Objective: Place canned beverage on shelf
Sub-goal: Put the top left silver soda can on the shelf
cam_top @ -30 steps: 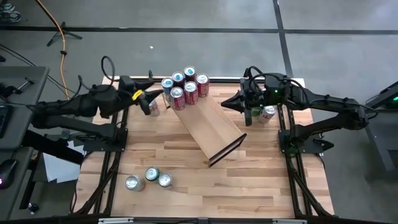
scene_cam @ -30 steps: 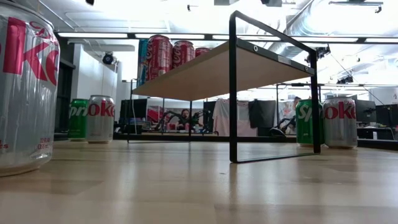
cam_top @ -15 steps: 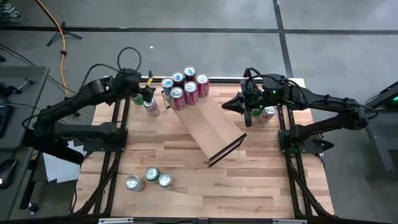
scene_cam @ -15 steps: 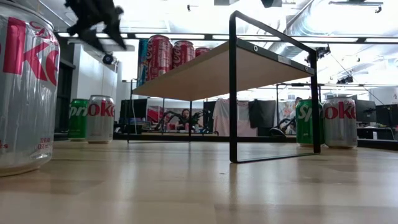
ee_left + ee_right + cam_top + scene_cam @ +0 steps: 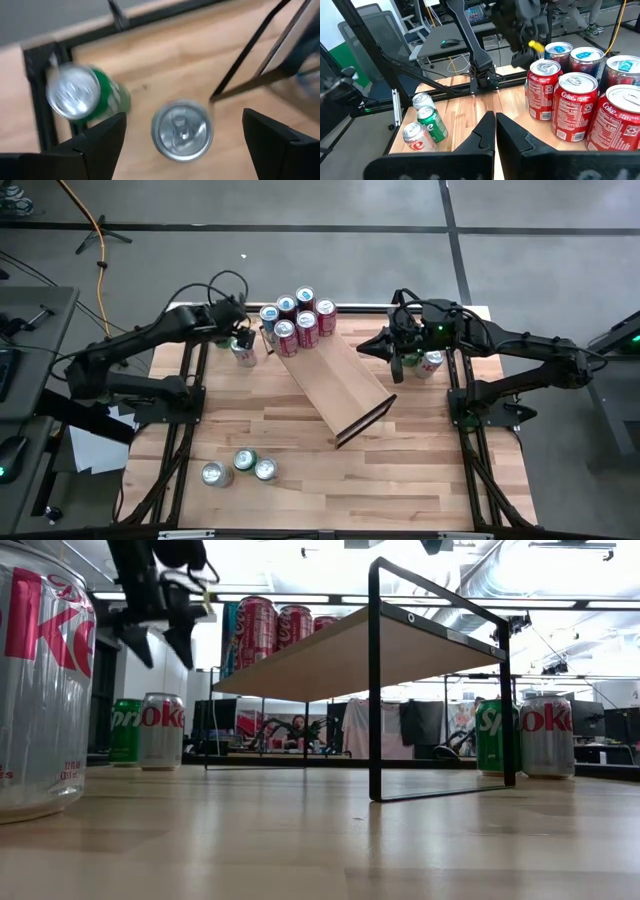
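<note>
High view: cans [image 5: 298,321] on shelf [image 5: 340,384]

One shelf [image 5: 340,385] lies across the middle of the high view. Six cans stand on its upper-left end: three red cans [image 5: 307,327] and three blue-topped cans [image 5: 286,307].

Seven more stand on the surface [image 5: 400,470]:
- The left pair [image 5: 243,352], just left of the shelf, is one green can and one silver.
- The right pair [image 5: 431,361], at centre right, is also one green and one silver.
- The trio [image 5: 244,461], at lower left, is one green and two silver.

That makes thirteen cans. There are two arms, the left arm [image 5: 130,345] and the right arm [image 5: 520,345].
</note>
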